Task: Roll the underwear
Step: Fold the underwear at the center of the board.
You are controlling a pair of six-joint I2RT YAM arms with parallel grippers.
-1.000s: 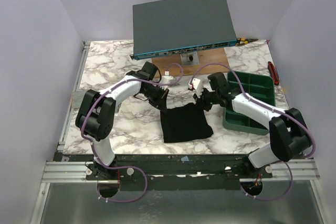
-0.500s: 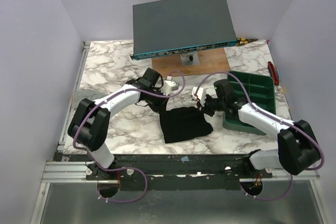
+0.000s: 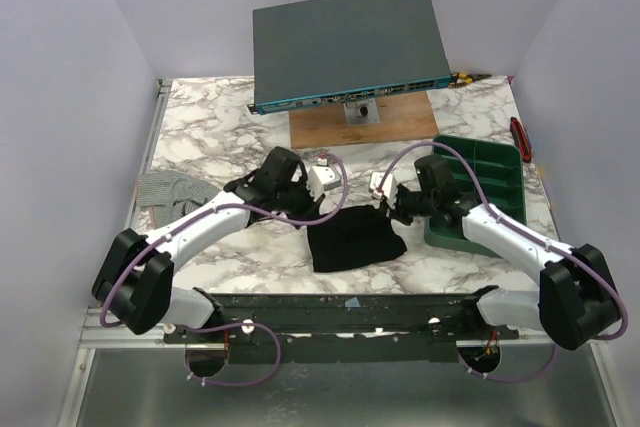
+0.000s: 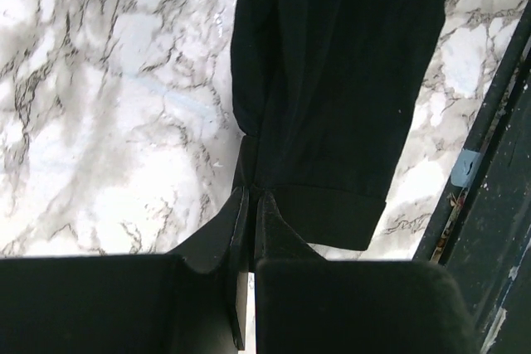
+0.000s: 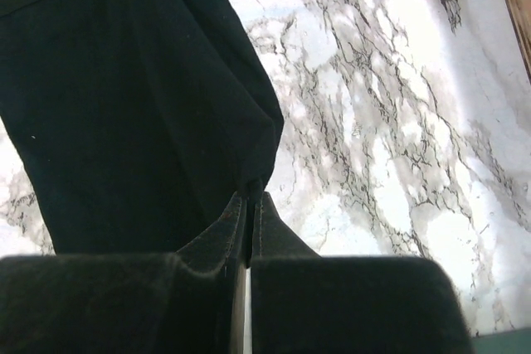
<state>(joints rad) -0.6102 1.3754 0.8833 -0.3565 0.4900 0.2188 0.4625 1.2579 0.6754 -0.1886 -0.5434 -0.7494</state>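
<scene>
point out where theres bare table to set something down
Bare marble lies at the far left, between the striped cloth and the grey box, and along the near edge left of the underwear. It is crowded mid-table, where the left gripper and right gripper pinch the underwear beside the green tray.

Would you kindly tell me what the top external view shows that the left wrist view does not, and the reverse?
Only the top external view shows both arms, the right gripper, the network switch above its wooden board, the green tray and a striped cloth. Only the left wrist view shows, close up, the left gripper shut on the garment's edge. Both show the black underwear lying on the marble table.
</scene>
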